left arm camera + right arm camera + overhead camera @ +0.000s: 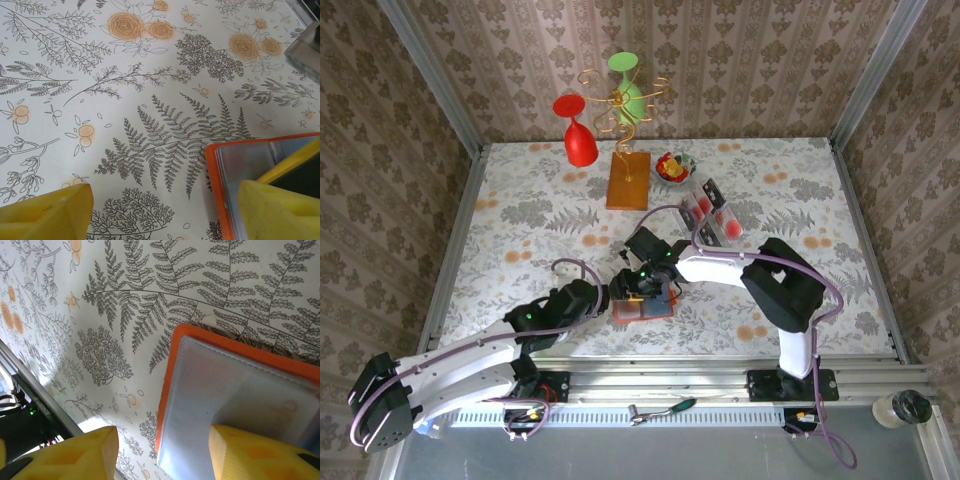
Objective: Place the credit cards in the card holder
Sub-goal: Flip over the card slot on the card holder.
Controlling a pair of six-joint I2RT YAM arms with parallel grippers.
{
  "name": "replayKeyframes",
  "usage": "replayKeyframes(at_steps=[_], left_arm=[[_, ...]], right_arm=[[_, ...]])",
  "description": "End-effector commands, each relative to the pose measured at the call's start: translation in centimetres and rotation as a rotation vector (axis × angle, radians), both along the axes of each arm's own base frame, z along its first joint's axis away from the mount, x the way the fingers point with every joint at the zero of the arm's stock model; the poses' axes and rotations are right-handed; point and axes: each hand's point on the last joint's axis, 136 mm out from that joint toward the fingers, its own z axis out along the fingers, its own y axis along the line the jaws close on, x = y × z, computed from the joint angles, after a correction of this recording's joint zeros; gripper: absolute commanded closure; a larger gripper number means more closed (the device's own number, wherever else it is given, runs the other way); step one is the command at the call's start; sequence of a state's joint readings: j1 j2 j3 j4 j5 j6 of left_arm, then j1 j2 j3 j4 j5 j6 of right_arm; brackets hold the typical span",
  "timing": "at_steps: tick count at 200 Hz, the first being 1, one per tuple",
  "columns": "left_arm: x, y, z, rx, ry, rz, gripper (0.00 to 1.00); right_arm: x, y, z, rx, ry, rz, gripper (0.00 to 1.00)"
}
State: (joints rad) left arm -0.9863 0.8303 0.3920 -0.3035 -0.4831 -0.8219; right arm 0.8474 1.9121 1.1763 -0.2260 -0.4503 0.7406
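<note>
Both of my arms are reaching in over the fern-and-rose printed surface [520, 210] and meeting at the small orange-red square card holder [642, 311]. The holder is lying open and flat near the front edge, its grey-blue inner panel facing up.

My left end effector [164, 197] is standing with its yellow fingers wide apart, gripping nothing. One finger [280, 210] is hanging over the holder's panel and the other over bare pattern, with the orange rim running between them.

My right end effector [164, 435] is likewise parted and empty, straddling an edge of the holder. One yellow finger [265, 455] is over the glossy panel; whether it is touching, I cannot tell.

The thin rectangular credit cards [713, 208], pinkish-white with red spots and dark, are lying in a row toward the back right, well apart from the holder. Just behind them a small bowl of red and yellow pieces [674, 166] is sitting near an orange-brown block [628, 182]. The block is carrying a gold wire stand with a red glass [579, 135] and a green glass [627, 85] hanging upside down.
</note>
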Motion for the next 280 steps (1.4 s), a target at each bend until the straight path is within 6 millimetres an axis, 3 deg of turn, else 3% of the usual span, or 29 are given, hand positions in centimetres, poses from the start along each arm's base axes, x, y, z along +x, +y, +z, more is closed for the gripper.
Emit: replayKeyframes(at_steps=[1, 37, 76, 125, 140, 176, 189, 280], left_arm=[[0.0, 0.5, -0.4, 0.014, 0.004, 0.007, 0.23], [-0.2, 0.5, -0.7, 0.015, 0.016, 0.004, 0.23], [-0.3, 0.6, -1.0, 0.014, 0.023, 0.007, 0.23], [-0.1, -0.2, -1.2, 0.018, 0.034, -0.007, 0.22], [0.0, -0.6, -1.2, 0.017, 0.037, -0.016, 0.23], [0.4, -1.4, -1.4, 0.023, 0.046, -0.029, 0.22], [0.5, -1.7, -1.5, 0.024, 0.049, -0.035, 0.22], [0.3, -2.6, -2.8, 0.047, 0.079, -0.056, 0.22]], right_arm=[[0.3, 1.2, 0.5, 0.033, 0.011, 0.004, 0.47], [0.5, 1.1, 1.3, 0.046, -0.007, 0.008, 0.48], [1.3, -0.5, 2.6, 0.059, -0.039, -0.022, 0.47], [1.4, -2.9, 2.0, 0.037, -0.045, -0.047, 0.48], [1.2, -3.7, 1.2, 0.012, -0.044, -0.047, 0.53], [0.7, -3.9, 0.1, -0.003, -0.033, -0.029, 0.82], [0.7, -3.8, -0.2, 0.000, -0.022, -0.025, 0.88], [0.6, -3.3, -1.8, -0.021, 0.010, -0.013, 0.89]])
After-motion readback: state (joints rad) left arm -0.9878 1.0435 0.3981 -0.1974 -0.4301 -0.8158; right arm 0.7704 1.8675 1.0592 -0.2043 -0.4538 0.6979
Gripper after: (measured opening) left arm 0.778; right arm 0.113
